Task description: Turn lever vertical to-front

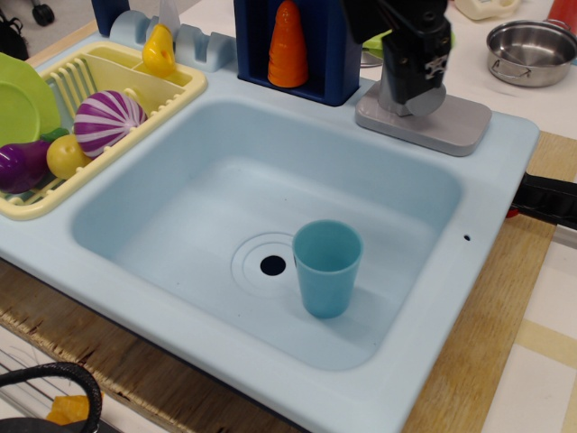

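Observation:
The grey toy tap stands at the sink's back right corner on its flat grey base plate (453, 126). My black gripper (415, 86) hangs right over the tap and covers most of it. Only the lower part of the round hub (422, 102) shows under the fingers. The lever is hidden behind the gripper. I cannot tell whether the jaws are open or shut, or whether they touch the lever.
The light blue sink (207, 180) holds an upright teal cup (326, 268) beside the drain (272, 265). A yellow dish rack (171, 95) with toy food stands at the left. A blue holder (335, 63) with an orange cone (288, 45) stands behind, a steel pot (532, 50) far right.

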Motion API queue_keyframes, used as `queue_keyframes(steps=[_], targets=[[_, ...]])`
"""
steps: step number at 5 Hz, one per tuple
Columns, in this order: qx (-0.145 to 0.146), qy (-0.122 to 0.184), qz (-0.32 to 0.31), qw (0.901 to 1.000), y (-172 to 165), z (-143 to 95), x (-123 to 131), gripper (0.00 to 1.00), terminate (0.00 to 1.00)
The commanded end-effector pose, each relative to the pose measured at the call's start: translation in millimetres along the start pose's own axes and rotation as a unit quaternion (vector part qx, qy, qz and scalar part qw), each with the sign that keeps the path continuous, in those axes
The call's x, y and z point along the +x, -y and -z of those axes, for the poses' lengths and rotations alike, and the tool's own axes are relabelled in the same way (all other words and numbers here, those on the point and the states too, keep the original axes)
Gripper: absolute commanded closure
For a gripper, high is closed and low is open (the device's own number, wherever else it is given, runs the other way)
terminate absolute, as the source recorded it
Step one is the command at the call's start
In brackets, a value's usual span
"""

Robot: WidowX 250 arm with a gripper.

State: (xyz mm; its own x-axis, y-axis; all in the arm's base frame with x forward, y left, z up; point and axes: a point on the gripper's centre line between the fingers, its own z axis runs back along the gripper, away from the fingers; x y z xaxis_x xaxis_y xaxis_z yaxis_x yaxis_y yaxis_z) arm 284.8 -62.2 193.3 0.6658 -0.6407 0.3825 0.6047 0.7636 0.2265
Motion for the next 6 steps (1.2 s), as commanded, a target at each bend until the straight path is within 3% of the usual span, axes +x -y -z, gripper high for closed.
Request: queue_keyframes(steps=[1,2,3,6], targets=[[0.014,0.024,0.016,0.9995,-6,-2,22,0.0,0.0],[0.009,0.024,0.019,0.9995,-6,2,31,0.0,0.0],[0.0,0.021,0.005,0.9998,-5,9,33,1.0,0.0],[-0.016,0.007,-0.024,0.9996,3,10,27,1.0,0.0]])
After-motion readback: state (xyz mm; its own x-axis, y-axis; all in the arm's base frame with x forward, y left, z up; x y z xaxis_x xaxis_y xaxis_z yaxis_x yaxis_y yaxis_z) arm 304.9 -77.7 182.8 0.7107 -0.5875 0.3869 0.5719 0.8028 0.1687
